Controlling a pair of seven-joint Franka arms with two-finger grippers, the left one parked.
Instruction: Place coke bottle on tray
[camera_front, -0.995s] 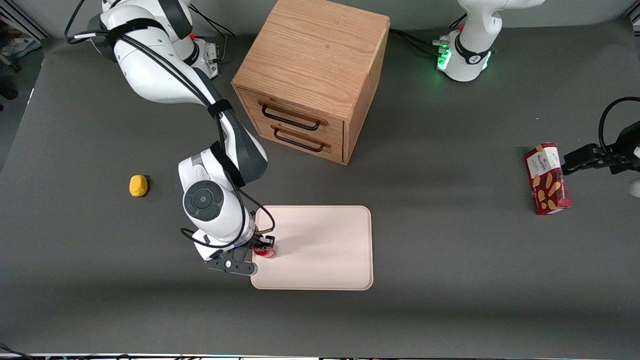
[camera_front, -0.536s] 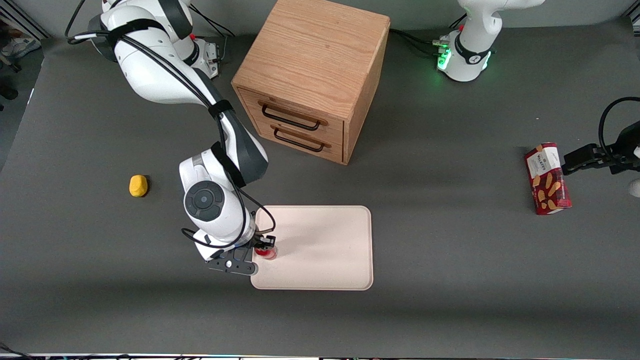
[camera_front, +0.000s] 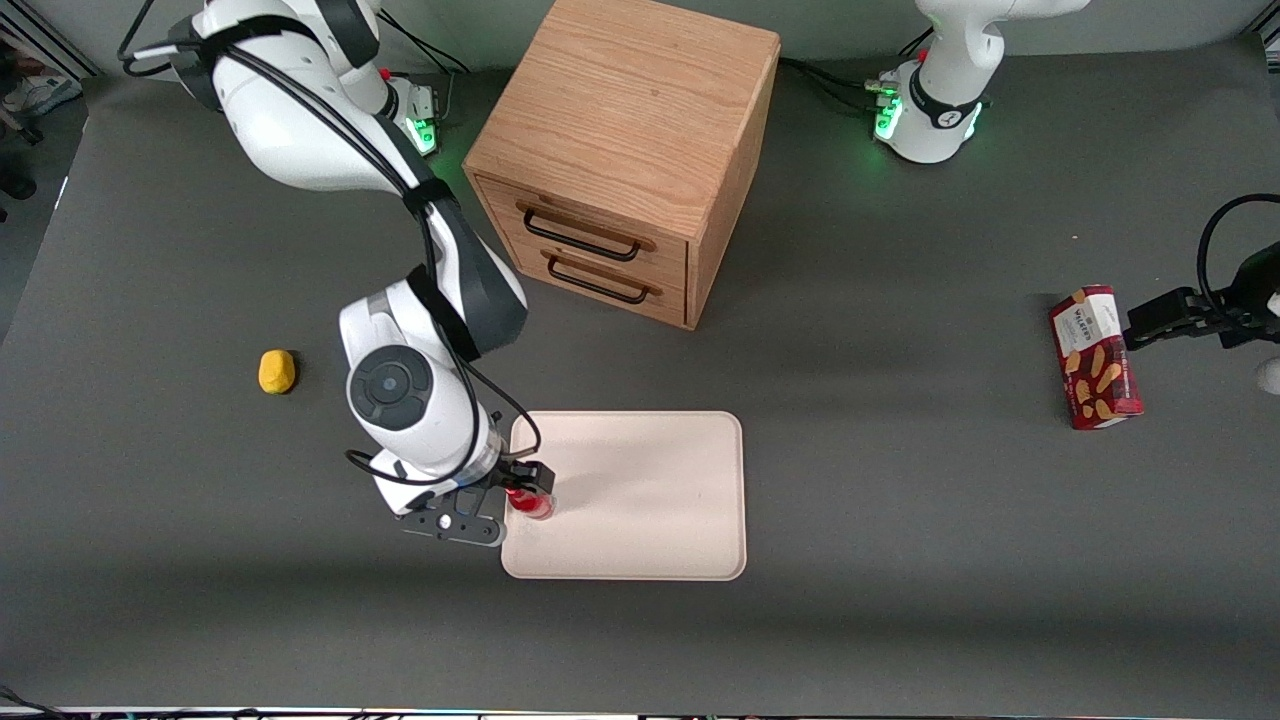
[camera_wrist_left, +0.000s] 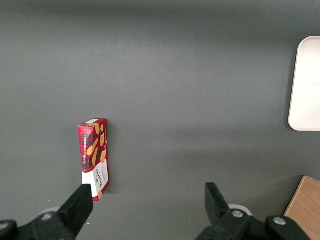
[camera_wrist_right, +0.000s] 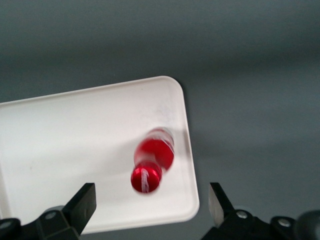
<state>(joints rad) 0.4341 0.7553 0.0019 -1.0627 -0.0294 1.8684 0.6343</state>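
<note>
The coke bottle (camera_front: 531, 503) is small, shiny and red, and it stands upright on the pale pinkish-cream tray (camera_front: 640, 500), close to the tray edge at the working arm's end. In the right wrist view I look down on the bottle (camera_wrist_right: 154, 159) and its red cap, near a rounded corner of the tray (camera_wrist_right: 75, 150). My right gripper (camera_front: 524, 487) hangs just above the bottle. The gripper (camera_wrist_right: 151, 204) is open, its two fingers spread wide and apart from the bottle, with nothing between them.
A wooden two-drawer cabinet (camera_front: 620, 160) stands farther from the front camera than the tray. A yellow lump (camera_front: 277, 371) lies toward the working arm's end of the table. A red snack box (camera_front: 1095, 357) lies toward the parked arm's end.
My right arm has lifted and drawn slightly toward its own end of the table, taking the gripper up off the bottle. The bottle stays standing on the tray.
</note>
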